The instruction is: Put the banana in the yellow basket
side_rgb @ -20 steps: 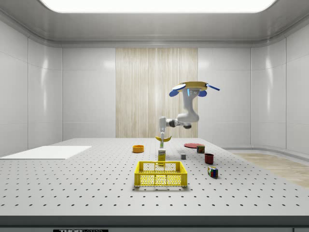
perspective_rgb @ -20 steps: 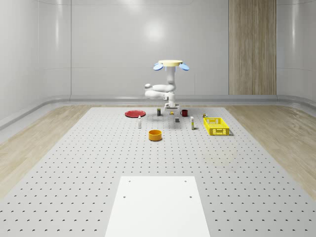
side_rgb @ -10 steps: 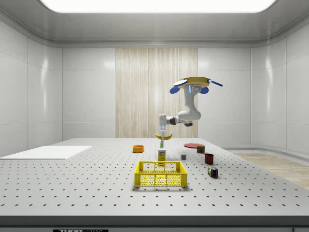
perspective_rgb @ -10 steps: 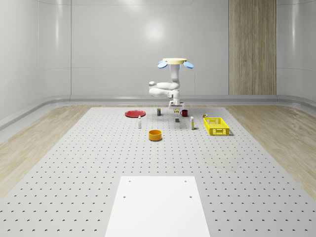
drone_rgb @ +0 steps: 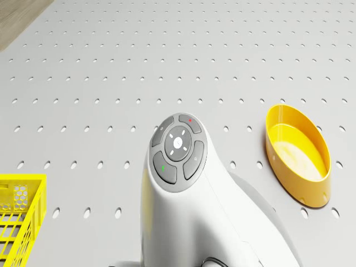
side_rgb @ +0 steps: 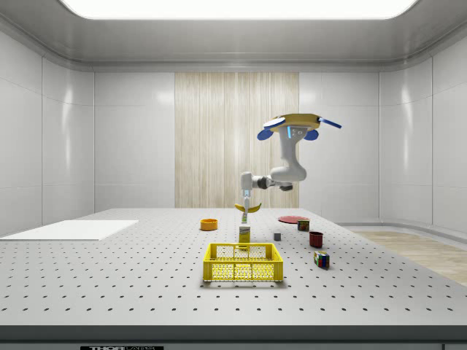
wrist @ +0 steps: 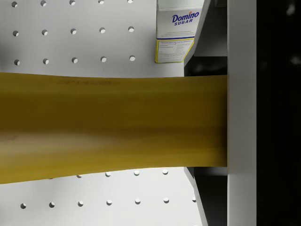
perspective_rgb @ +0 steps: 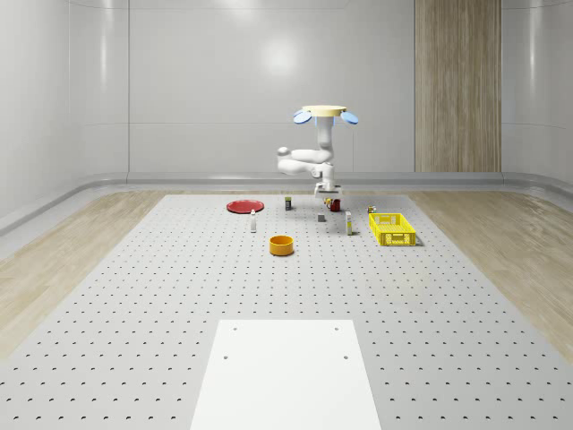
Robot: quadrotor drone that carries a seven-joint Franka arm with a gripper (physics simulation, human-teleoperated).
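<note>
Banana airborne, carried toward the basket

The drone hovers above the table, drifted toward the whole-scene view's right since a second ago, nearer the yellow basket. Its gripper is clamped on the banana, above the sugar box, short of the drop.

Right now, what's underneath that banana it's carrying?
Below the held banana lies the perforated table and a Domino sugar box. Whatever sits directly behind the banana is covered.
</note>
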